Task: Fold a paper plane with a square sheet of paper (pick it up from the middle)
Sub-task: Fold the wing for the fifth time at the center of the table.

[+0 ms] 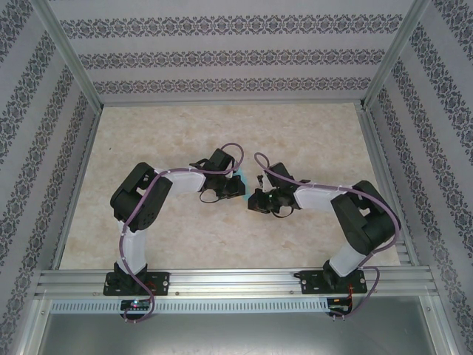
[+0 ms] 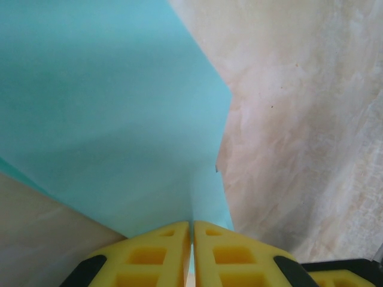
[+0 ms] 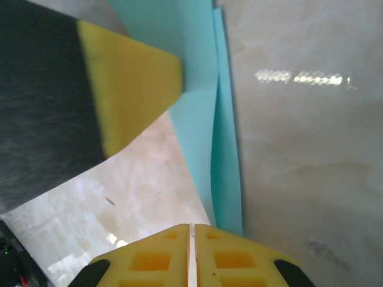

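The square sheet of paper (image 2: pixel 119 107) is teal, folded into layers and lying on the table between both arms; a sliver of it (image 1: pixel 240 174) peeks out at mid-table. My left gripper (image 2: pixel 191 230) is shut on its edge, with teal showing in the slit between the yellow fingers. In the right wrist view the paper (image 3: pixel 200 72) runs as a long narrow folded strip, with a left finger (image 3: pixel 131 78) against it. The strip's near end slips behind one fingertip of my right gripper (image 3: pixel 191 230), which is slightly open with no teal in its slit. I cannot tell whether it has the paper plane's shape.
The pale marbled table (image 1: pixel 222 133) spreads out around the two grippers (image 1: pixel 246 194), which meet at its middle. Patterned walls (image 1: pixel 222 55) close the back and sides. An aluminium rail (image 1: pixel 236 281) with both arm bases runs along the near edge.
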You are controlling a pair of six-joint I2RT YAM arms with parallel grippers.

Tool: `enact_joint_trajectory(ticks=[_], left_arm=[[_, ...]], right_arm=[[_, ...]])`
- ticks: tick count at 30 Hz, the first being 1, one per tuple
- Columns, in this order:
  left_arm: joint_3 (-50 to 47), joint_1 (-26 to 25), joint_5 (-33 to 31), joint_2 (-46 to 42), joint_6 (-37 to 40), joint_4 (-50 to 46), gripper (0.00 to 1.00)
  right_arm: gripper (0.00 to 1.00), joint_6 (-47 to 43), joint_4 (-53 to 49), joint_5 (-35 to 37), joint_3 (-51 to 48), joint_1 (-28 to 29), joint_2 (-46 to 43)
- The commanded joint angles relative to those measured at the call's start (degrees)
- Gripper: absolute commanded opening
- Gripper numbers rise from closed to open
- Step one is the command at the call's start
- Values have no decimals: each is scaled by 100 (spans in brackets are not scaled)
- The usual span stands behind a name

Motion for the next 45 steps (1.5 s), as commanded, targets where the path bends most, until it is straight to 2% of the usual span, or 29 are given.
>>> enact_joint_trajectory(ticks=[1,8,15,25,30,36,45], left_arm=[[-127,-36,-524,464,56,-639,13],[-116,-41,-497,473,64,-638,13],[-91,-45,-514,472,52,-676,13],[-56,-44,-714,543,38,-855,13],[-48,-42,-685,525,66,-857,12],[4,-44,-632,527,77,-863,12],[51,-45,-490,508,53,-824,13]], right_arm=[[11,-192,-201,59,414,-22,-43],[8,-397,-334,-14,824,-16,581],[8,-445,-369,104,650,-38,776],[7,-587,-434,110,-227,-198,423],[7,-581,-392,-25,-557,-347,-150],[8,-487,-367,10,-65,-328,-681],[7,-401,-81,-62,672,-35,373]])
